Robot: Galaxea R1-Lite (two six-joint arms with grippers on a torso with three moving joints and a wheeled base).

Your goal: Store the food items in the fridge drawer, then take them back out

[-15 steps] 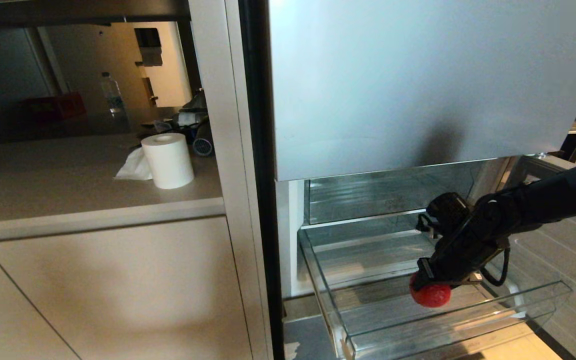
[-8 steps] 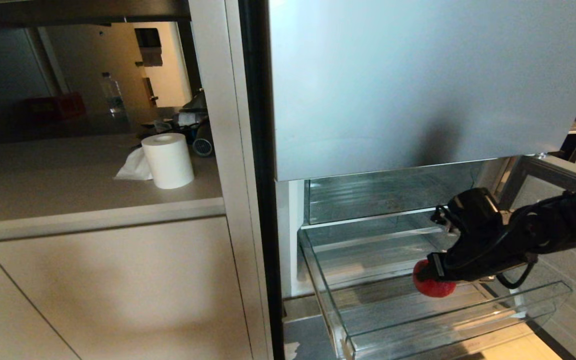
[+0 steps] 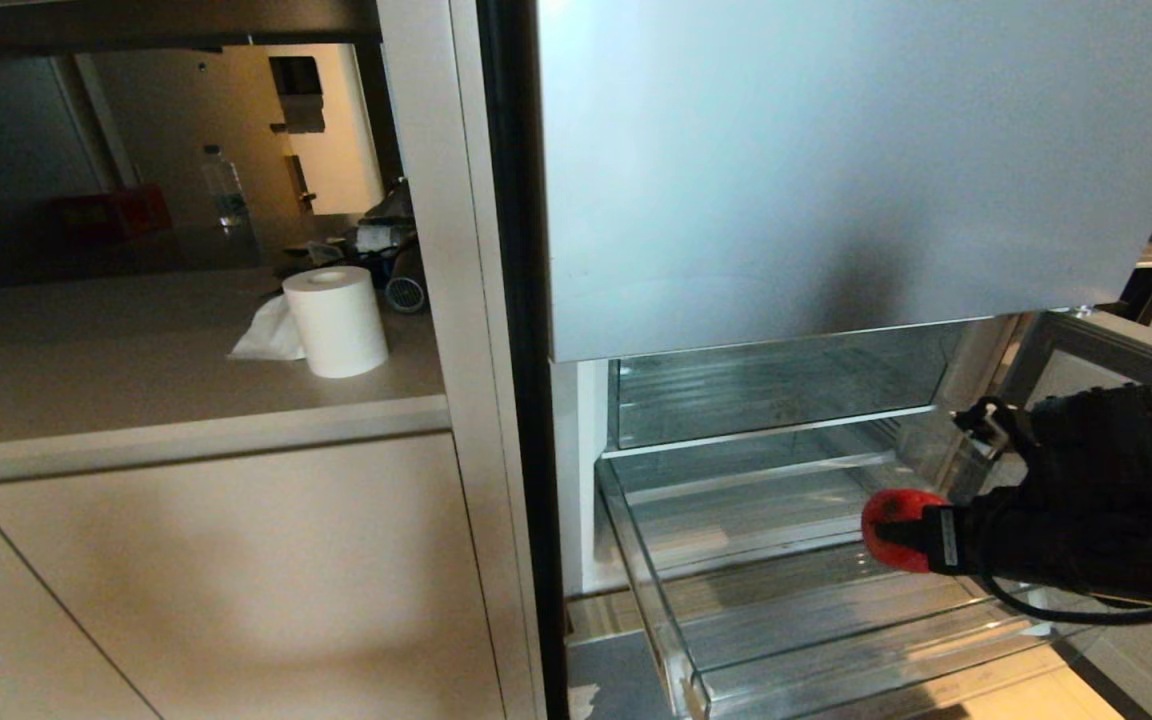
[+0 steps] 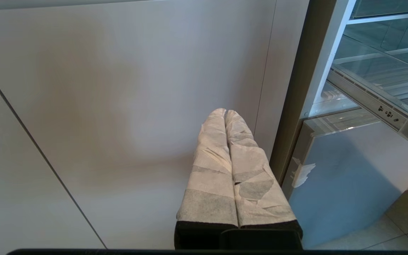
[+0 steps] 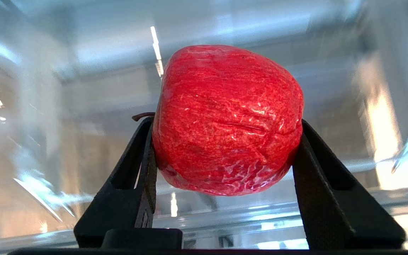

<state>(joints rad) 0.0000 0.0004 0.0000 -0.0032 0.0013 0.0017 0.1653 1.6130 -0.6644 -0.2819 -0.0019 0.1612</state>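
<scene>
— Starting with the biggest thing: what fills the head view?

— A silver-blue fridge panel (image 3: 816, 160) takes up the upper right. To its left are pale cabinet fronts (image 3: 216, 580) under a counter (image 3: 136, 370) that carries a white paper roll (image 3: 336, 320).

— And below the panel?

— The fridge drawer (image 3: 696, 690) stands pulled out, clear plastic with a ribbed bottom and a low transparent front wall. Behind and above it sits another clear compartment (image 3: 766, 390).

— Where is the right arm?

— It reaches in from the right edge, lying about level over the drawer's right part. The right gripper (image 3: 921, 540) points toward the left of the view, with the red fruit (image 3: 891, 520) at its tip.

— Is the fruit resting in the drawer?

— No, it hangs above the ribbed bottom, clear of it. In the right wrist view the fruit (image 5: 227, 118) is clamped between the two black fingers (image 5: 143, 170), one pressing each side, and a short stem sticks out by one finger. The right gripper (image 5: 225, 156) stands fairly wide around it.

— And the left gripper?

— The left gripper (image 4: 225, 117) hangs low in front of the cabinet fronts, beside the fridge's edge. Its taped fingers (image 4: 211, 170) are pressed together with nothing between them.
</scene>
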